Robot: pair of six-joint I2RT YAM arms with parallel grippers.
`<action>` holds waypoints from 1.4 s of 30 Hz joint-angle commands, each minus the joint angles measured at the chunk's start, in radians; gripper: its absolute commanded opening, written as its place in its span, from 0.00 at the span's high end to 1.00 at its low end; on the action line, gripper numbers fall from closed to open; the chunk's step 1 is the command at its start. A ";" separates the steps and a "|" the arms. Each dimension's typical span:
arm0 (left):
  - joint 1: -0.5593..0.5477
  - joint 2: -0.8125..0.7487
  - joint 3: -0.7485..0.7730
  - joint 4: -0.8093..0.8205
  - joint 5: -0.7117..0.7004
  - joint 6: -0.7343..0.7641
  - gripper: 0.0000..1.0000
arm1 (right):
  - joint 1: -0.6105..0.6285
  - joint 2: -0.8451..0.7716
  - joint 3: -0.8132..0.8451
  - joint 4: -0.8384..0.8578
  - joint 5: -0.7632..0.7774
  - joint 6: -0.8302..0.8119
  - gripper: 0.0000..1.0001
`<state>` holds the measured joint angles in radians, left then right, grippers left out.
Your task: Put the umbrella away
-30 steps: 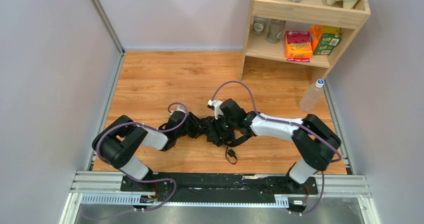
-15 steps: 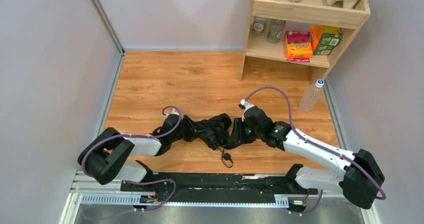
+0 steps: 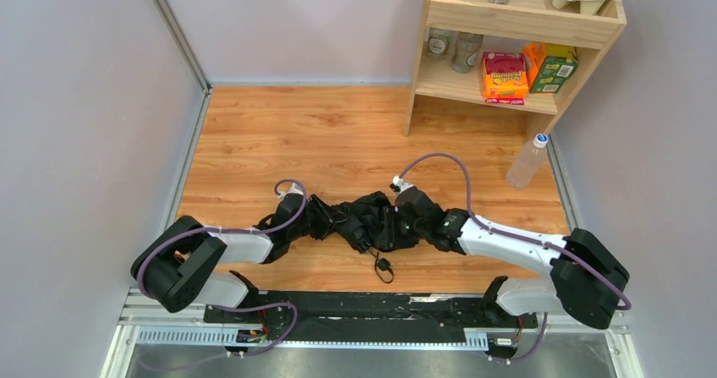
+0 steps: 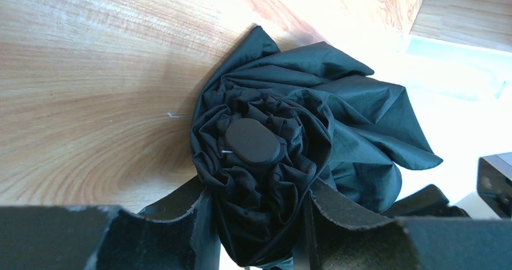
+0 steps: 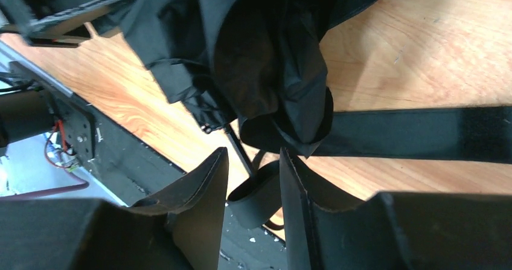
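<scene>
The umbrella (image 3: 365,220) lies as a crumpled black bundle on the wooden floor near the front edge, and its thin wrist strap (image 3: 383,265) trails toward the rail. My left gripper (image 3: 324,219) is at its left end. In the left wrist view this gripper (image 4: 256,191) is shut on the bunched fabric just below the oval end cap (image 4: 253,140). My right gripper (image 3: 408,222) is at the bundle's right end. Its jaws (image 5: 253,152) stand narrowly open, with fabric just ahead of the tips. A black strap loop (image 5: 259,199) lies beyond the gap. A flat closure band (image 5: 422,134) stretches to the right.
A wooden shelf (image 3: 516,48) with boxes and jars stands at the back right, and a clear plastic bottle (image 3: 526,161) stands beside its foot. Grey walls close in the left and right sides. The black base rail (image 3: 372,309) runs along the near edge.
The right arm swung out to the right and came back in against the umbrella's right end, its jaws narrower than before. The left arm drew back slightly with the bundle.
</scene>
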<state>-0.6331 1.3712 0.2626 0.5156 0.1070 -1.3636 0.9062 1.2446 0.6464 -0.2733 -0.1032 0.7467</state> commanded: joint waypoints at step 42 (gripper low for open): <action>-0.039 -0.027 -0.056 -0.144 -0.049 0.107 1.00 | 0.189 0.398 0.590 -0.294 0.941 -0.713 1.00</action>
<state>-0.6655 1.3628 0.2546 0.5251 0.0834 -1.3510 1.1328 1.6169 1.1347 -0.6754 0.7357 0.2108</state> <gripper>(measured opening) 0.434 0.004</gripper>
